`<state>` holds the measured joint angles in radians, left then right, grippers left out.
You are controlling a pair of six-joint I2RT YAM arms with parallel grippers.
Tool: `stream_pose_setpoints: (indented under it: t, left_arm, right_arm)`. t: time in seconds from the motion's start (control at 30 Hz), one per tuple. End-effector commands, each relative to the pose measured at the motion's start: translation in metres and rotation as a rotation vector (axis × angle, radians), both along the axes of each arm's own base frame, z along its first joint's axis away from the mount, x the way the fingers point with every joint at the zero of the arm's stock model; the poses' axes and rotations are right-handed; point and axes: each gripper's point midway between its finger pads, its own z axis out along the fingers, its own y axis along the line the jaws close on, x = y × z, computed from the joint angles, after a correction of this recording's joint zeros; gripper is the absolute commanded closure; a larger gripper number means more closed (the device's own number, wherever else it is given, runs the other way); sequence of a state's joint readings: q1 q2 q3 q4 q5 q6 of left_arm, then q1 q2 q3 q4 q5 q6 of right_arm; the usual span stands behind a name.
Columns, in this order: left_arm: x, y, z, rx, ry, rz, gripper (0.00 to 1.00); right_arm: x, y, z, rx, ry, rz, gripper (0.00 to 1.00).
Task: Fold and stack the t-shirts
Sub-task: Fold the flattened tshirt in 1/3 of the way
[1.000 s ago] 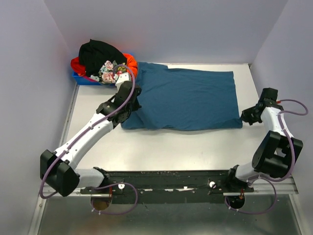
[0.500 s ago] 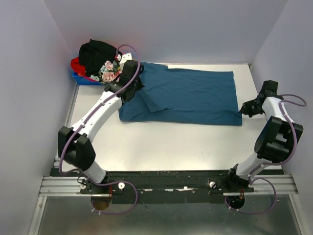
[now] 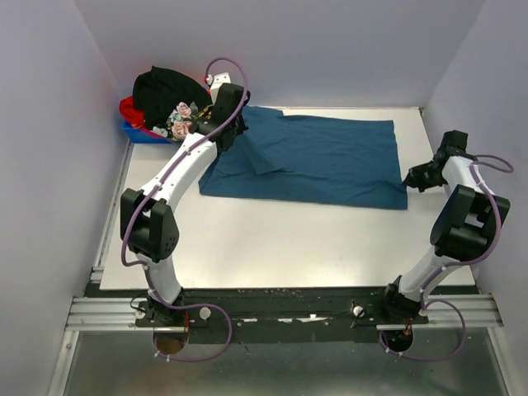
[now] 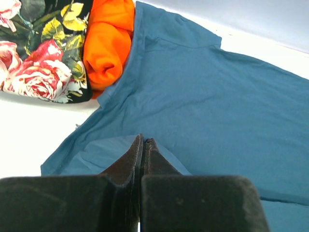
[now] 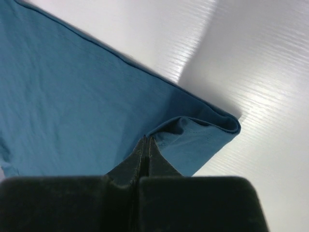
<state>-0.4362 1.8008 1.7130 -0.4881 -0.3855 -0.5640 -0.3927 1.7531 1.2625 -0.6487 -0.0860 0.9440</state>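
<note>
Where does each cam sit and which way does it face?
Top external: above, behind the robot, looking down on the table; left arm and right arm show.
Left wrist: looks along shut left jaws at the teal t-shirt, orange shirt and floral shirt.
Right wrist: looks along shut right jaws pinching the teal t-shirt's corner.
All three share the teal t-shirt.

White table (image 3: 289,239), pale lilac walls (image 3: 330,49), black rail (image 3: 289,301) along near edge
</note>
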Motion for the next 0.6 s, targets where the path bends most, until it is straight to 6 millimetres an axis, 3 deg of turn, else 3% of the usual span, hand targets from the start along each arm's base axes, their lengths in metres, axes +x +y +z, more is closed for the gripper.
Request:
stream_pose_setpoints:
  t: [0.0, 0.23, 0.57]
  left_arm:
    - [0.013, 0.012, 0.004, 0.024, -0.001, 0.026, 1.00]
    - [0.032, 0.009, 0.003, 0.032, 0.007, 0.018, 1.00]
    - [0.053, 0.003, -0.018, 0.047, 0.039, 0.015, 1.00]
  right_arm:
    - [0.016, -0.001, 0.010, 0.033, -0.031, -0.008, 0.99]
    - [0.026, -0.003, 0.011, 0.044, -0.037, -0.007, 0.99]
    - [0.038, -0.006, 0.003, 0.058, -0.035, -0.006, 0.99]
